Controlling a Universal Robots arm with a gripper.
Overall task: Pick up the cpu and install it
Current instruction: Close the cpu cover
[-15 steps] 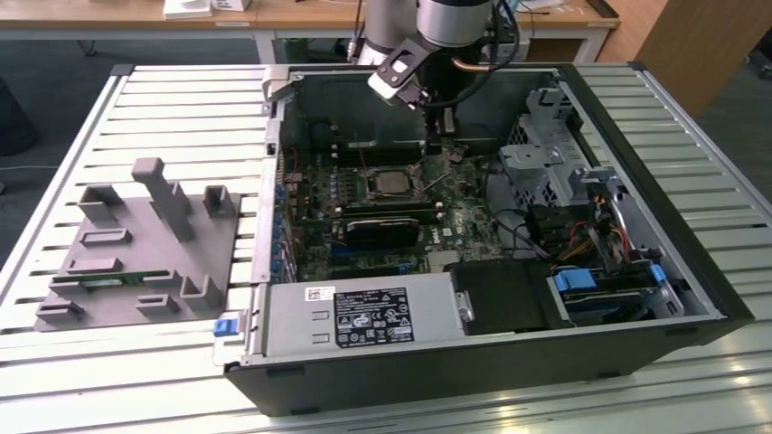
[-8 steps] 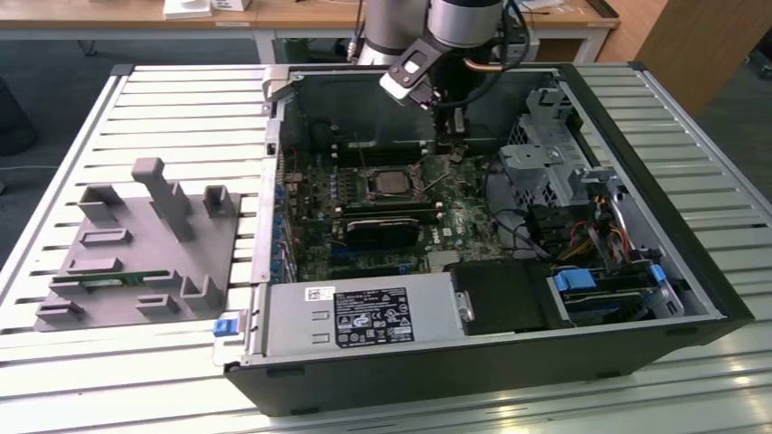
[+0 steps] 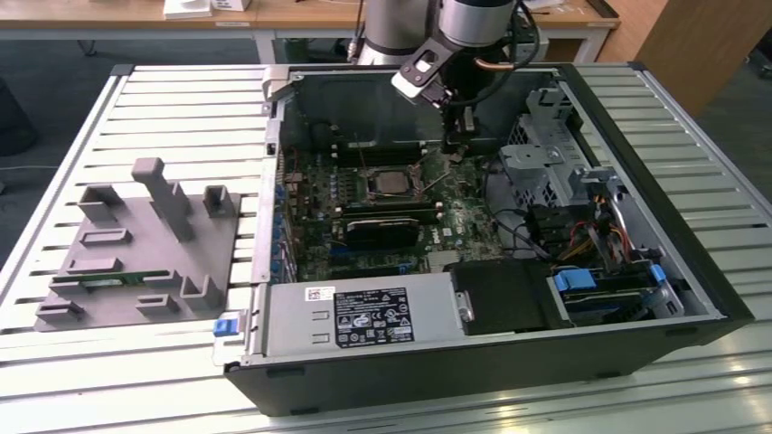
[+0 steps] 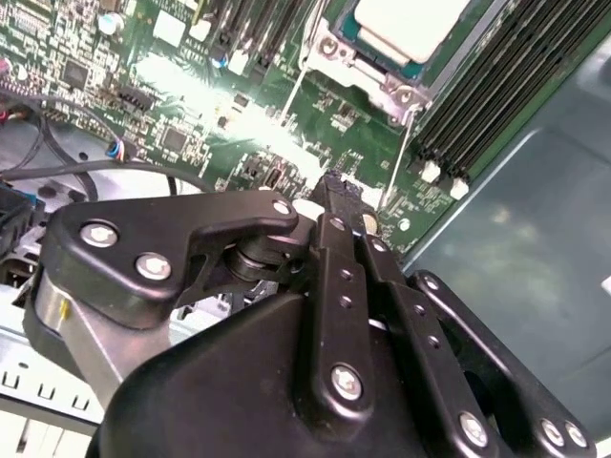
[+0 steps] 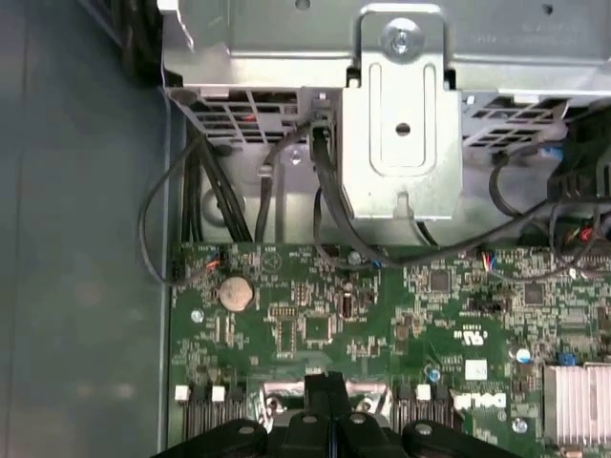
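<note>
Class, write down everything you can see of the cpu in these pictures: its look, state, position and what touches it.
The cpu is a small flat square chip with a pale silver-grey metal top that looks smooth and slightly shiny. It lies flat inside the metal-framed socket on the green motherboard. In the second wrist view the frame borders its edges; whether the frame is latched cannot be told. The gripper hangs apart from it, toward the exterior view's right, not touching it.
</note>
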